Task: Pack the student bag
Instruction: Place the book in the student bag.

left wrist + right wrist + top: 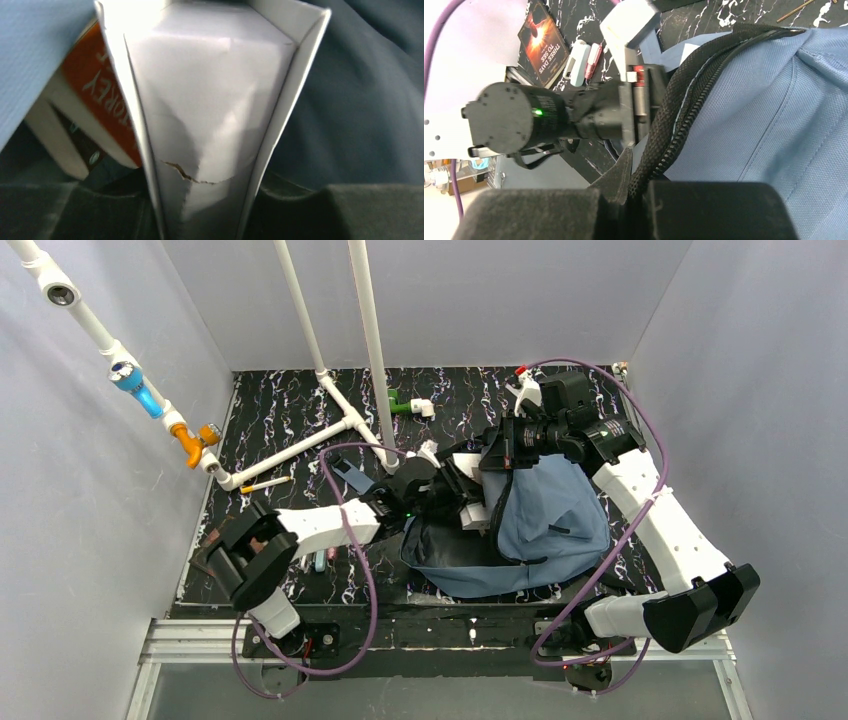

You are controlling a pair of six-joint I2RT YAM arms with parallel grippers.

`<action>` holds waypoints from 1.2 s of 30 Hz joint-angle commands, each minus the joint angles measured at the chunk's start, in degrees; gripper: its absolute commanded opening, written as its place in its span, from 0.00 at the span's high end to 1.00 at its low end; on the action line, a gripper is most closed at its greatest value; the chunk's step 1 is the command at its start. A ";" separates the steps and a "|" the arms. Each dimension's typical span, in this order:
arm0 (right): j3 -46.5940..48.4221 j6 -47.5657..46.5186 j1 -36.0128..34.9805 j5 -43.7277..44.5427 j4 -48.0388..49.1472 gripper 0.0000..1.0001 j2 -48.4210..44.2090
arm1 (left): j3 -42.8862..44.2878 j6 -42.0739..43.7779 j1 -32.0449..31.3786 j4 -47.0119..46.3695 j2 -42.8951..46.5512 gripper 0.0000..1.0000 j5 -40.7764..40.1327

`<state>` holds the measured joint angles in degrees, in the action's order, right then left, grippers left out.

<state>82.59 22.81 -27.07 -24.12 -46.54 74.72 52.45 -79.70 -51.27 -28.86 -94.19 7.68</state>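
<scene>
The student bag (555, 520), slate-blue, lies on the black mat between the two arms with its mouth toward the left. My right gripper (639, 192) is shut on the bag's black zipper edge (674, 125) and holds it lifted. My left gripper (205, 200) reaches into the bag's mouth and is opening around a white book (210, 100). The book is seen from its page edge and has a torn sheet. Beside it inside the bag stands an orange-covered book (100, 90). From above, the left gripper (470, 505) is half hidden by the bag's rim.
A white pipe frame (300, 440) crosses the back left of the mat, with a pencil (265, 483) and a green fitting (400, 403) near it. A dark book (544, 45) and small white and pink items (576, 57) lie left of the bag, under the left arm.
</scene>
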 commanded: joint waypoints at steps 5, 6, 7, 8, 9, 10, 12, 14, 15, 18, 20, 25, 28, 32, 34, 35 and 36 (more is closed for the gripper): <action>0.40 -1.81 -0.18 -1.57 5.71 0.99 -3.93 | 3.26 1.36 -1.38 -1.92 -6.27 0.12 -1.37; 0.04 -1.92 -0.18 -1.55 6.02 0.99 -4.18 | 1.99 1.12 -1.43 -1.82 -5.70 0.03 -0.71; -0.10 -2.00 -0.18 -1.58 6.15 0.99 -4.37 | 0.95 1.52 -1.39 -1.51 -4.89 0.02 0.25; -0.29 -2.17 -0.18 -1.59 6.24 0.99 -4.40 | 0.07 2.14 -1.43 -1.07 -3.87 0.02 1.02; -0.50 -2.42 -0.18 -1.90 6.26 0.99 -4.40 | -0.99 2.90 -1.39 -0.59 -2.72 0.02 1.41; -0.68 -2.68 -0.18 -2.04 6.24 0.99 -4.34 | -1.94 3.88 -1.40 0.03 -1.34 0.02 1.52; -0.94 -3.24 -0.10 -1.99 6.00 0.99 -4.26 | -2.04 6.63 -1.32 3.80 0.75 0.02 2.15; -1.10 -3.74 -0.18 -1.90 5.66 0.99 -4.15 | -0.50 8.78 -1.21 10.57 2.17 0.02 3.52; -1.11 -3.92 -0.13 -1.90 5.55 0.99 -4.10 | 0.02 9.50 -1.25 13.78 2.69 0.02 3.96; -1.00 -4.30 -0.17 -2.03 5.30 0.99 -4.03 | 1.00 12.14 -1.34 22.10 4.43 0.02 2.54; -1.06 -4.39 -0.16 -2.07 5.27 0.99 -4.12 | 3.22 14.85 -1.30 31.18 5.66 0.02 -0.22; -1.56 -4.36 -0.10 -2.29 5.27 0.99 -4.57 | 3.77 17.62 -1.35 36.51 7.83 0.02 -1.03; -1.77 -3.74 -0.13 -2.40 5.82 0.99 -4.54 | 4.74 17.06 -1.32 34.26 5.71 0.06 0.94; -2.11 -2.69 -0.10 -2.90 6.43 0.99 -4.47 | 11.60 18.22 -2.03 34.18 -0.08 0.19 2.76; -2.86 -2.03 -0.18 -2.98 7.23 0.99 -4.73 | 17.12 19.01 -2.73 34.57 -3.78 0.22 3.85; -3.01 -1.84 -0.18 -3.03 7.25 0.99 -4.68 | 19.65 19.54 -3.08 35.07 -5.13 0.22 4.78; -3.16 -1.81 -0.17 -3.04 7.18 0.99 -4.67 | 22.07 20.72 -3.32 36.23 -6.41 0.22 5.15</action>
<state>79.57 20.05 -27.07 -24.64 -45.12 72.69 65.12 -62.65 -53.19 5.39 -96.90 10.17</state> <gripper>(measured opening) 0.064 0.787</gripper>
